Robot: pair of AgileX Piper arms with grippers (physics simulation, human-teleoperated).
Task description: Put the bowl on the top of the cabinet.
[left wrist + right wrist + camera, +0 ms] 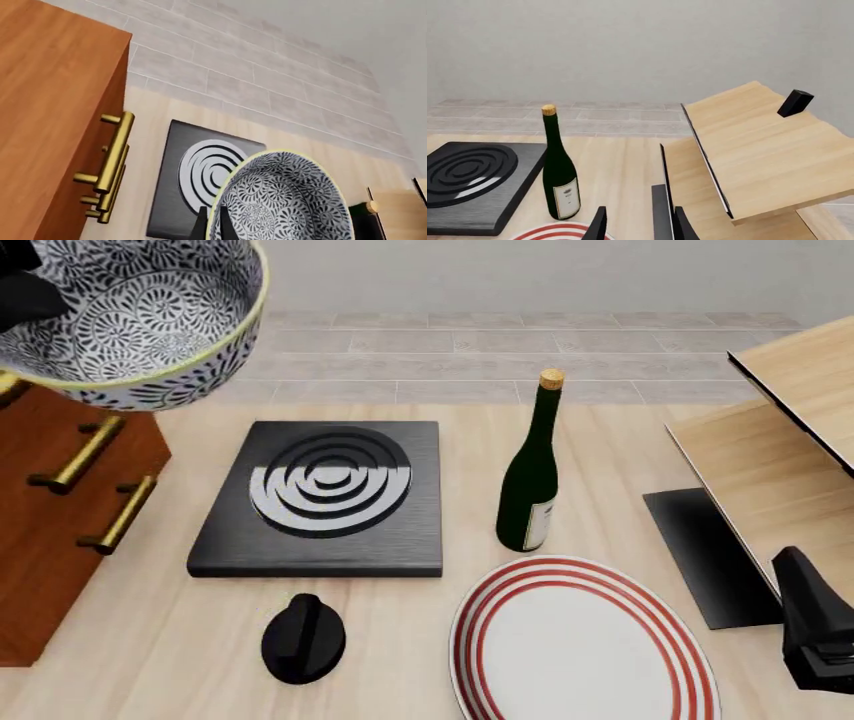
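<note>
The bowl point(127, 315), white with dense dark leaf marks and a yellowish rim, hangs tilted high at the far left, in the air over the cabinet's upper front edge. My left gripper point(30, 290) is shut on its rim. In the left wrist view the fingers point(200, 225) pinch the bowl point(280, 200) rim, with the gripper point(212, 216) beside the cabinet point(53, 100). The reddish-brown cabinet point(54, 530) with brass bar handles point(80, 455) stands at the left; the bowl hides its top. My right gripper point(814, 630) is open and empty, low at the right point(640, 227).
A black hotplate point(320, 495) lies mid-table, with a black knob-like object point(303, 638) in front of it. A green bottle point(531, 480) stands upright behind a red-ringed white plate point(581, 645). A pale wood shelf unit point(787, 440) fills the right.
</note>
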